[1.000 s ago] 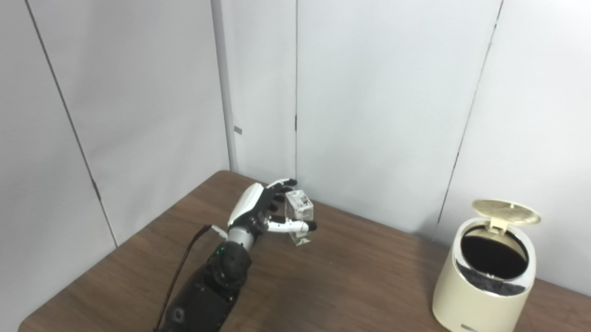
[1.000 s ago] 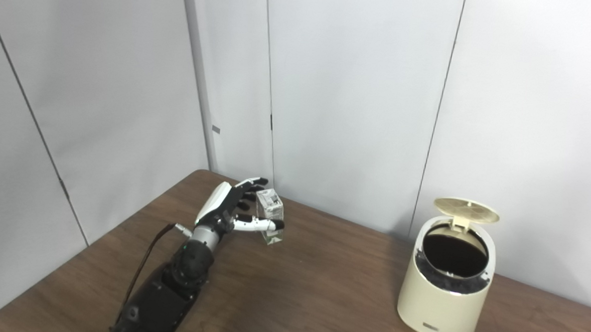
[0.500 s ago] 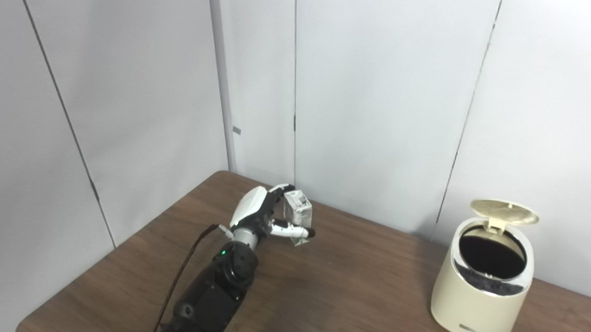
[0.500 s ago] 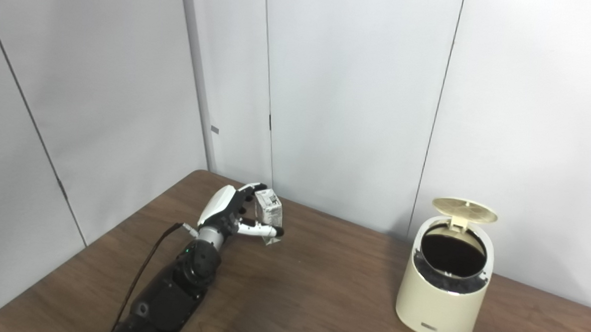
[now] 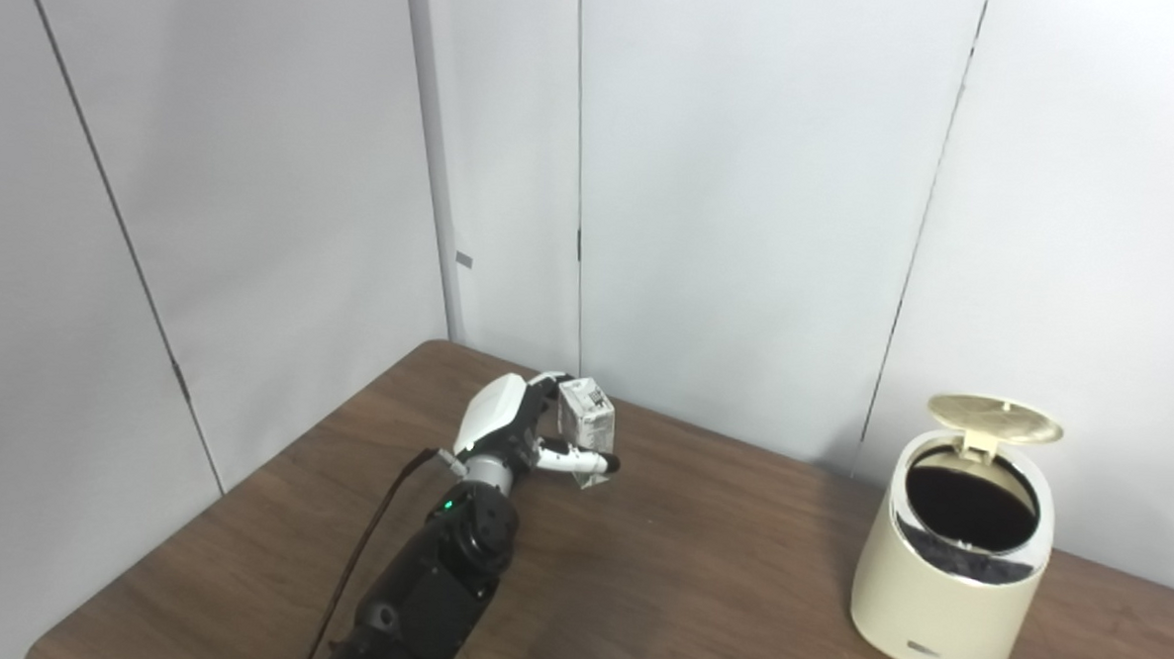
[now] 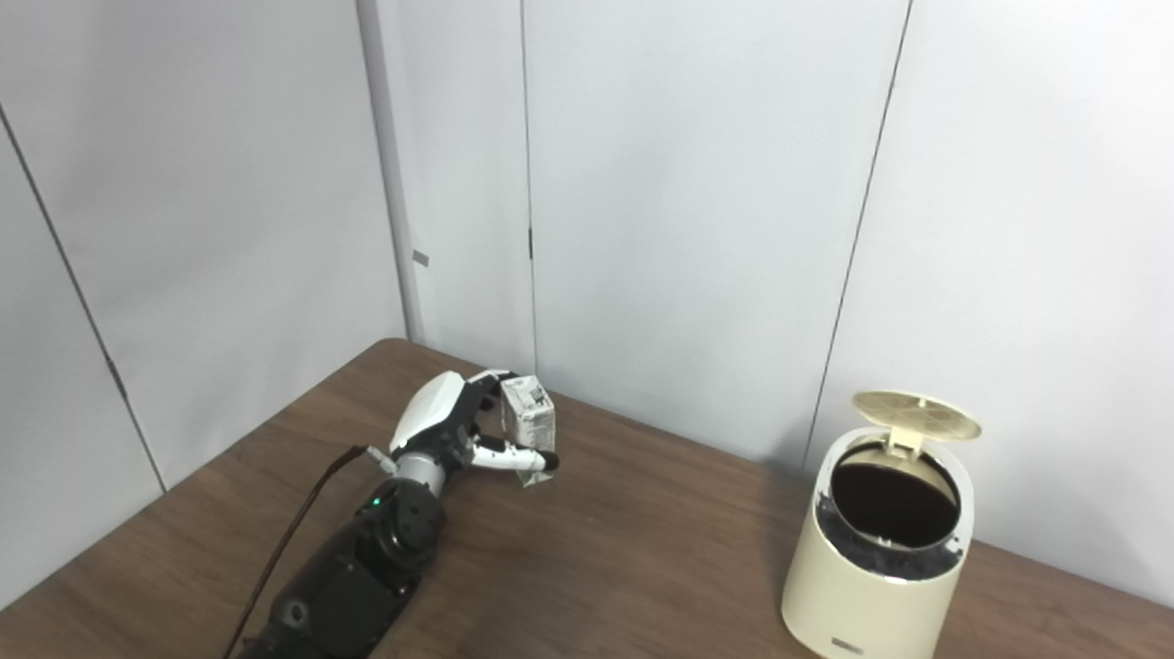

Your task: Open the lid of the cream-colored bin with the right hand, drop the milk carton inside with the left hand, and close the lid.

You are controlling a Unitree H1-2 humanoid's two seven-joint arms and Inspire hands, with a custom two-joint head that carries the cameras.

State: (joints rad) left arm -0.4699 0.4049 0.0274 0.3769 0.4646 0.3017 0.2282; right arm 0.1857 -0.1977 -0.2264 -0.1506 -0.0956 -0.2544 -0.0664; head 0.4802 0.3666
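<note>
- The brown wood-grain table runs out under my left arm and away to its right.
- The cream-colored rounded plastic bin stands well apart from my left hand, off to its right and a little nearer me; its round lid is tipped up at the far rim, and the dark mouth shows a black liner and nothing else I can make out.
- My left hand is closing, still partly open, round the small white milk carton, fingers behind and thumb across the front, carton roughly upright and still standing on the table.
- My right hand is out of view, so the left one must carry rightward.
</note>
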